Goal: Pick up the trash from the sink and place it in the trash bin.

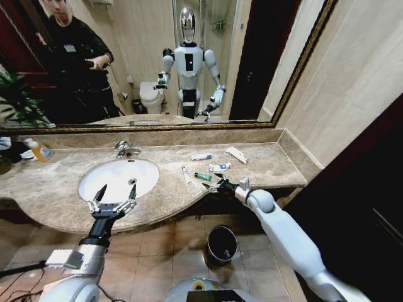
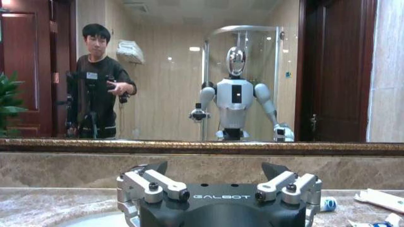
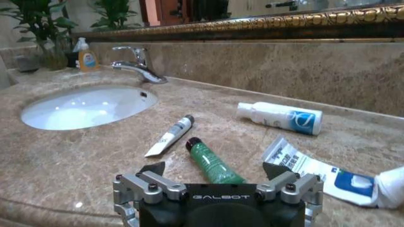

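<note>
Round black trash bin with shiny rim [image 1: 222, 243] on floor tiles below counter edge. Right gripper [image 3: 215, 172] spread wide, just short of teal-green tube [image 3: 211, 163] (white tube [image 3: 169, 135] beside it). Left gripper [image 1: 116, 190] splayed over white oval sink [image 1: 110, 173]. Farther back, white-and-blue packet [image 3: 315, 171].

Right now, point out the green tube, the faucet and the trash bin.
green tube [image 3: 211, 164], right wrist view, middle of its body.
faucet [image 1: 124, 149], head view, its chrome base.
trash bin [image 1: 211, 235], head view, left side of its metallic rim.
</note>
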